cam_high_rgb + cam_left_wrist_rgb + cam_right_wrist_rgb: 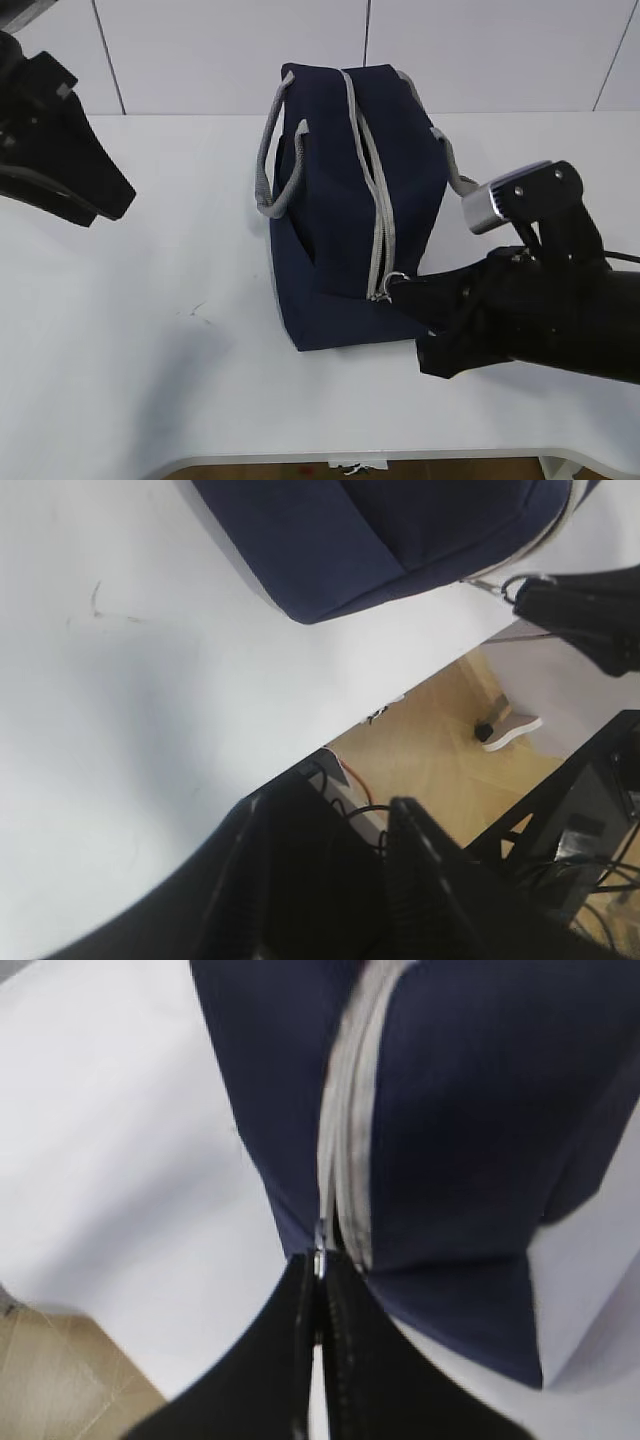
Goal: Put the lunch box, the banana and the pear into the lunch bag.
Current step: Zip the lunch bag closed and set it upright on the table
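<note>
The navy lunch bag (345, 200) stands in the middle of the white table, its grey zipper (375, 200) open along the top. It also shows in the left wrist view (370, 530) and the right wrist view (450, 1110). My right gripper (395, 290) is at the bag's near end, shut on the metal ring pull (319, 1260) of the zipper; the ring also shows in the left wrist view (510, 585). My left gripper (110, 200) is open and empty, held above the table at the far left, apart from the bag. The lunch box, banana and pear are out of view.
The grey webbing handles (270, 170) hang at the bag's sides. The table's front edge (300, 462) runs close below the bag. A faint scratch mark (195, 312) is on the tabletop left of the bag. Cables and a stand frame lie below the edge (520, 820).
</note>
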Robot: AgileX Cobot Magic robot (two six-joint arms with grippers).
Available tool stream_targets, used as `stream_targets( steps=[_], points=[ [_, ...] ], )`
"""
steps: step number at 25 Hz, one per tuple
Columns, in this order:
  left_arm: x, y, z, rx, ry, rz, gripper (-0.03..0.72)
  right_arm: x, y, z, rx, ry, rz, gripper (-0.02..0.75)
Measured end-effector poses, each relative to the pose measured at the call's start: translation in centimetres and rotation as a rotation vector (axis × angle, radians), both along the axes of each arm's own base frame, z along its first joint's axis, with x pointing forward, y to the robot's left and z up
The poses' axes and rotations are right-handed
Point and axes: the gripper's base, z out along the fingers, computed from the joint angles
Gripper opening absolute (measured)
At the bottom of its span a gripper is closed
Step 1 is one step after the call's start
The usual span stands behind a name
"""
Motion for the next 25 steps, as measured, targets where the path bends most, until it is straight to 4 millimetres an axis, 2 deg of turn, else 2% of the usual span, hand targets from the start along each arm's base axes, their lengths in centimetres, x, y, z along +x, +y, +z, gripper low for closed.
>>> stream_targets(
  steps=[4,10,16,25],
  points=[
    [-0.4,-0.7,-0.2,0.049,-0.019,-0.052,0.303,0.5,0.2,0.8,0.018,-0.013,-0.01,0.001],
    [-1.7,-2.8,-0.5,0.104,-0.059,-0.18,0.303,1.5,0.6,2.2,0.042,-0.023,-0.047,0.001],
    [-1.7,-4.3,-0.4,0.109,-0.167,-0.21,0.303,2.6,1.2,4.3,0.101,-0.047,-0.063,0.001],
    [-1.2,-4.4,-0.3,0.123,-0.235,-0.196,0.303,3.9,2.1,7.9,0.159,-0.109,-0.048,0.001]
  ],
)
